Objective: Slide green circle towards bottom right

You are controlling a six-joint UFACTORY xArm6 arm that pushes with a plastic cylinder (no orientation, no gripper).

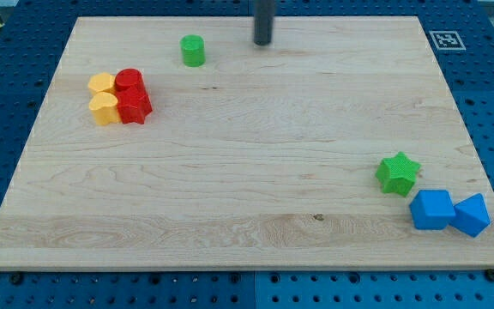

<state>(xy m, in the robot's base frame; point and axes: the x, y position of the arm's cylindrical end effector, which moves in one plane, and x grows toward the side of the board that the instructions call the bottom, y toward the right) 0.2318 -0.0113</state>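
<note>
The pale wooden board [247, 172] fills the view; by its bottom right corner sit two blue plastic blocks [449, 211] and a green star block [398, 173]; near the left edge, two red blocks [132, 96] touch two yellow blocks [103, 97]; the small green circle block [193, 50] stands near the top edge, with my tip [263, 42] apart to its right; the rod has no fingers.

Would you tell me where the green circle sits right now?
The green circle sits near the view's top, left of centre, with my tip apart to its right and the red and yellow blocks lower left.

Lab bench, blue perforated base [487, 103], fiducial marker [445, 39], wooden board [256, 172]
</note>
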